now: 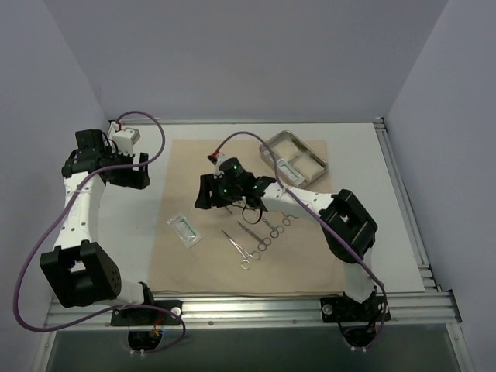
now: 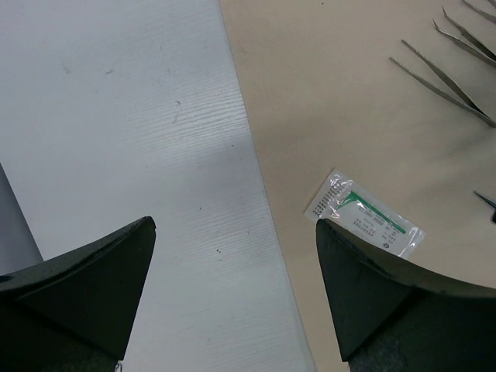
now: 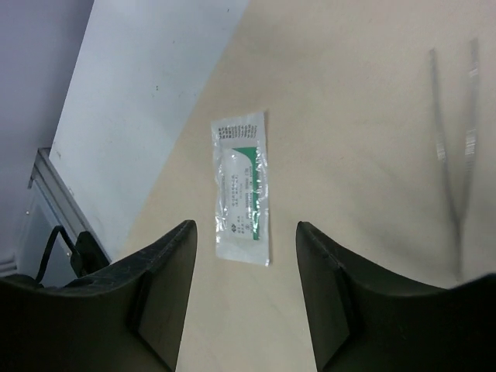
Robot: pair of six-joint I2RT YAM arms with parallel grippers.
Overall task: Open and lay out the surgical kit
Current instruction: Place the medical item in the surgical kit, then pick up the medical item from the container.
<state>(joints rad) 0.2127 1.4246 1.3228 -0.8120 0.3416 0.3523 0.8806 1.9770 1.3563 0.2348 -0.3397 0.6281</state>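
Note:
The tan cloth [image 1: 232, 267] lies spread flat on the table. The steel tray [image 1: 273, 142] sits at its back right with gauze squares [image 1: 298, 164] in it. Ring-handled clamps [image 1: 262, 236] lie side by side mid-cloth. One clear packet [image 1: 184, 230] lies at the left; it also shows in the left wrist view [image 2: 364, 221] and the right wrist view [image 3: 244, 182]. Thin tweezers [image 3: 457, 155] lie on the cloth, also seen by the left wrist [image 2: 446, 85]. My right gripper [image 3: 244, 226] is open and empty above the cloth [image 1: 206, 194]. My left gripper [image 2: 234, 225] is open and empty over the cloth's left edge [image 1: 139, 170].
White table surface [image 2: 139, 116] lies left of the cloth. Aluminium rails [image 1: 403, 201] run along the right and near table edges. Purple cables [image 1: 46, 232] loop beside both arms. Grey walls close the back and sides.

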